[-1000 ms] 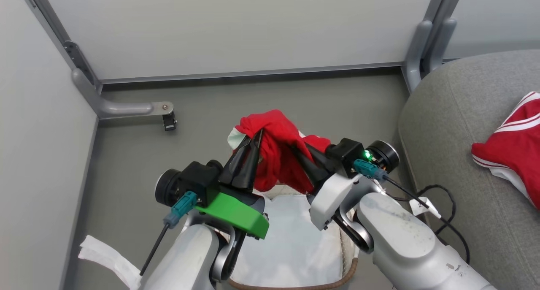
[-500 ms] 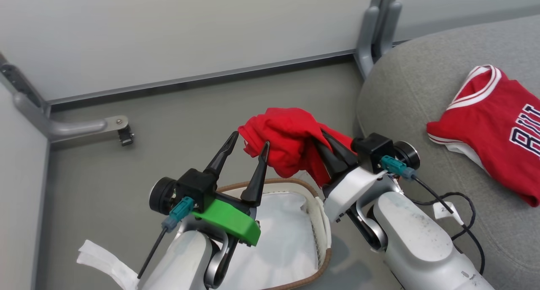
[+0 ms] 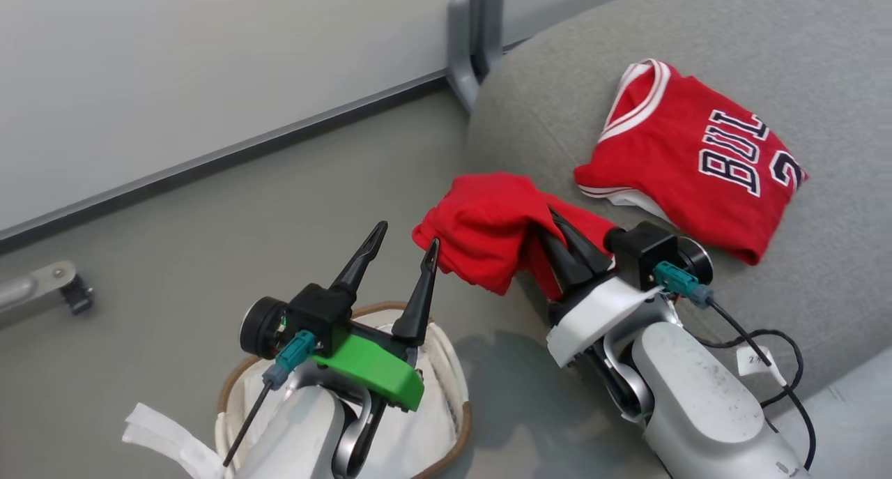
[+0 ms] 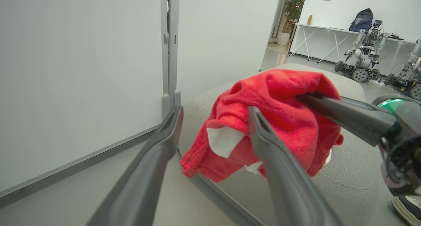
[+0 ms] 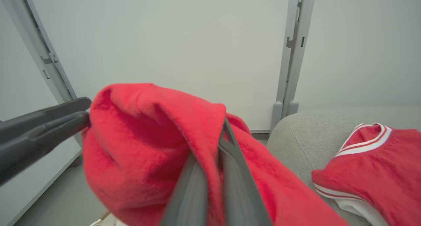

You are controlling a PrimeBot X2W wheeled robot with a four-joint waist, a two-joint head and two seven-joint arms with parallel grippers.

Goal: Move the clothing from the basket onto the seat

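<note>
Basket (image 3: 226, 395): on floor (image 3: 174, 256), under L arm; brown rim, white liner (image 3: 435, 367) inside.
L pincer (image 3: 408, 233): fingers spread wide, nothing btwn them; above basket's far rim; one fingertip just beside the red cloth, touching or not, can't tell.
R pincer (image 3: 549, 228): fingers pressed together on the red garment, tips buried in cloth.
Held garment (image 3: 488, 228): bunched, red w/ a bit of white; hangs off R pincer in the air, at seat's near edge, clear of basket.
Jersey (image 3: 697, 162): red, white-striped collar, black-white lettering; lies on seat just beyond R wrist, apart from held garment.
Seat (image 3: 801, 67): big grey cushion, robot's R side, rounded edge.
Wall panel (image 3: 209, 61): pale, past the floor; grey post (image 3: 474, 33) by seat's far corner.
</note>
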